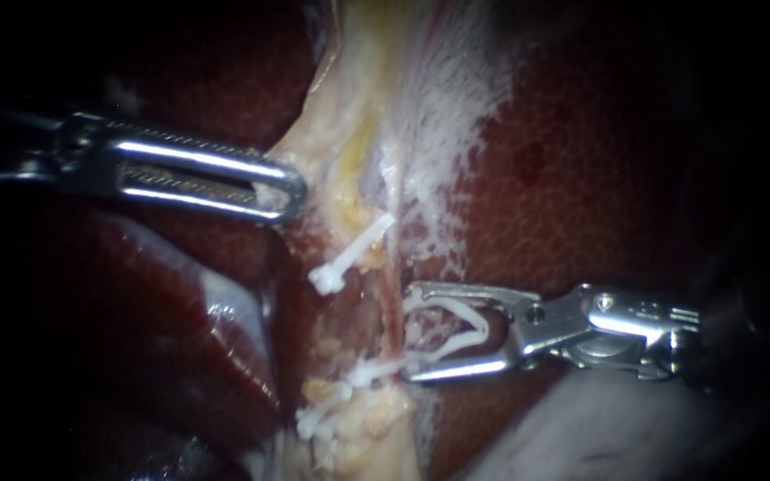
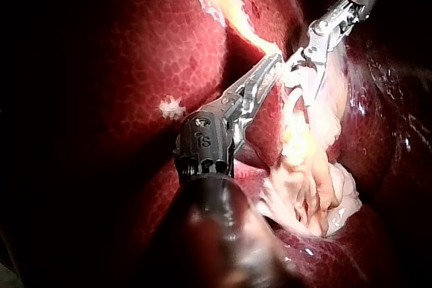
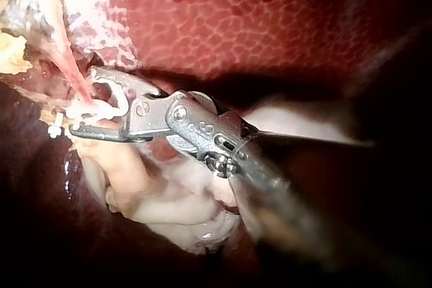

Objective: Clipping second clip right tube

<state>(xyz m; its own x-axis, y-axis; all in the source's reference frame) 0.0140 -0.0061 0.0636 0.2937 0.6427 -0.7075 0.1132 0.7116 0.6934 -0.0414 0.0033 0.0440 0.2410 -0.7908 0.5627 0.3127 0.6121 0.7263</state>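
A thin reddish tube [image 1: 393, 272] runs down through pale, fatty tissue [image 1: 358, 107]. A white clip [image 1: 348, 260] crosses that tissue just left of the tube, and more white clips [image 1: 324, 415] lie lower down. My right instrument [image 1: 410, 334] comes in from the right. Its jaws stand wide apart and carry an open white clip [image 1: 467, 331], with the tips reaching the tube from its right. The right wrist view shows these jaws [image 3: 81, 102] at the tube [image 3: 71, 67]. My left instrument [image 1: 289, 191] grips the pale tissue's left edge, as the left wrist view [image 2: 271, 69] also shows.
Dark red liver [image 1: 599, 178] surrounds the pale strip on both sides, with a glossy lobe [image 1: 216, 330] at the lower left. In the left wrist view, folded pale tissue [image 2: 310, 187] bunches beside my left instrument's shaft, and my right instrument [image 2: 307, 55] works just beyond its jaws.
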